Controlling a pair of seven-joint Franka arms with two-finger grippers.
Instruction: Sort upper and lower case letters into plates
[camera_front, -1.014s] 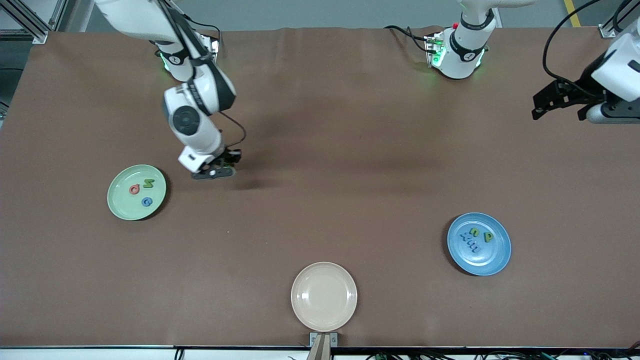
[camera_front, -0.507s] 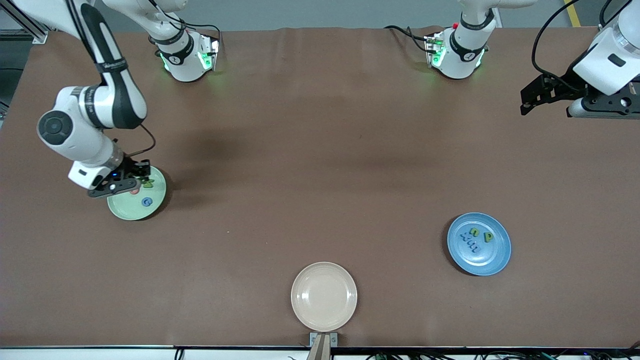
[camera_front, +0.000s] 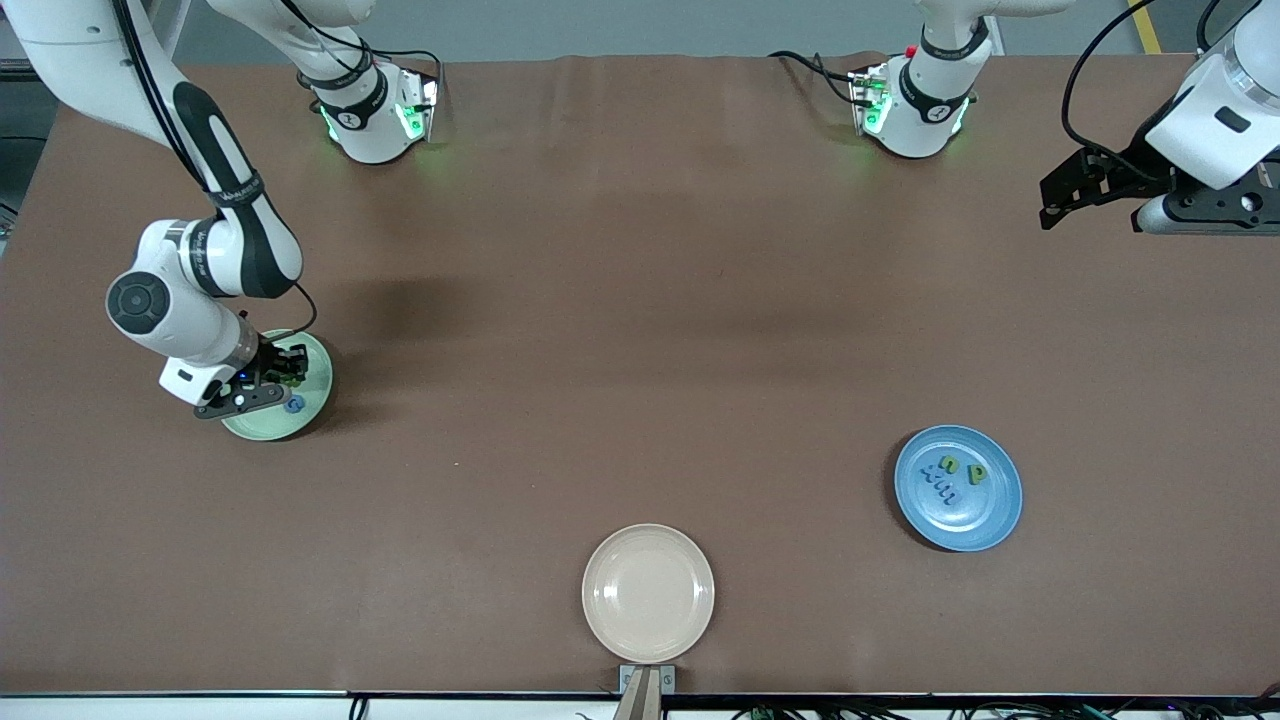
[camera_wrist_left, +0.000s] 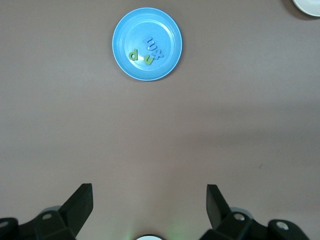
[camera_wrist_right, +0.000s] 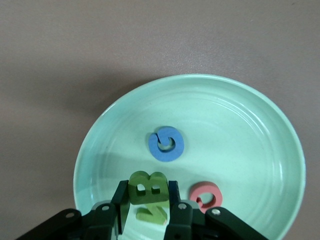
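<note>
Right wrist view: right pincer pinches green B over mint plate.

Right gripper holds green B over mint plate.

Right gripper crowds green plate; blue plate, beige plate unobstructed; wide bare surface between them.

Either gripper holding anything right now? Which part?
The right gripper, over the mint green plate, pinches a green letter B by its side edges. The left gripper is open, empty.
</note>
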